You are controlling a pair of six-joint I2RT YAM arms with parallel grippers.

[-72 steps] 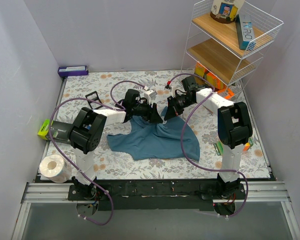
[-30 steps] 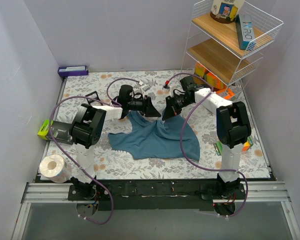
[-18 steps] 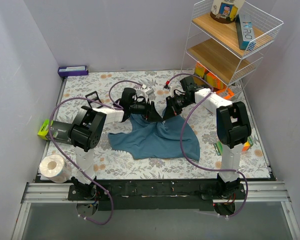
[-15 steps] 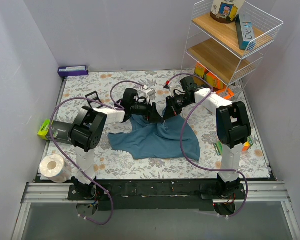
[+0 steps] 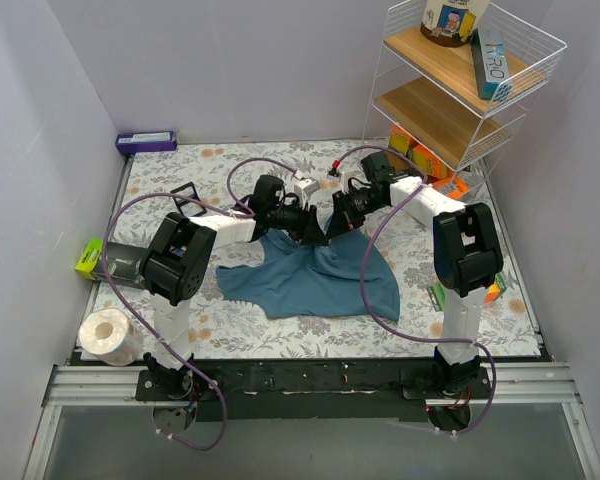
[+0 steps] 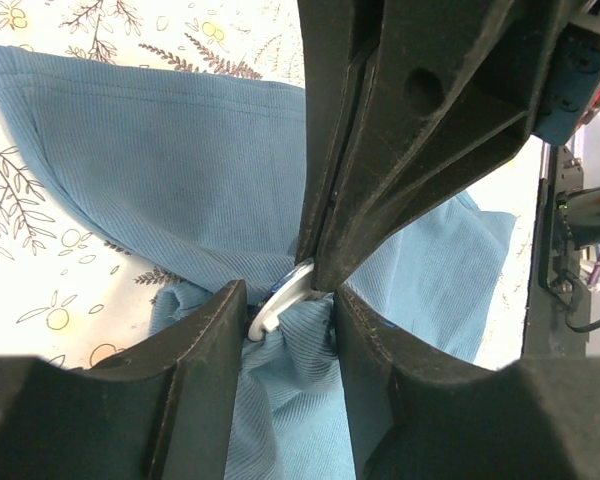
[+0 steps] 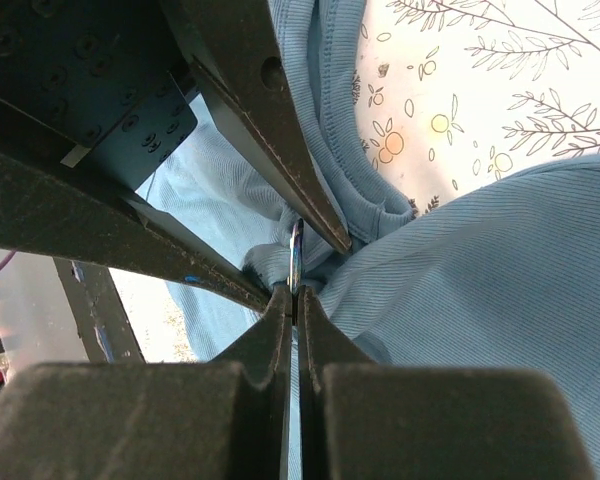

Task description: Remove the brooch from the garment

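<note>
The brooch (image 6: 278,303) is sitting between the left gripper's (image 6: 288,305) two fingertips, pinned on a bunched-up peak of the garment (image 6: 150,160). From the left wrist it is showing as a whitish disc tilted on edge, its long axis running from one fingertip up toward the other. From the right wrist it is showing edge-on, a thin upright sliver lining up with the seam between the right gripper's (image 7: 292,300) fingers.

The left fingers (image 6: 195,370) are standing partly apart and straddling it. One is touching the lower rim, while a strip of cloth is showing before the other, so they are closing on it but not yet gripping it. The right fingers (image 7: 255,400) are pressing fully together, their tips meeting at the brooch's upper rim and the cloth around it; which of the two they are pinching cannot be told. Those tips are coming in head-on and covering part of the disc.

Farther out, the garment is lying spread on the floral table (image 5: 230,335), with a paper roll (image 5: 105,335) and a wire shelf (image 5: 435,115) well apart.
</note>
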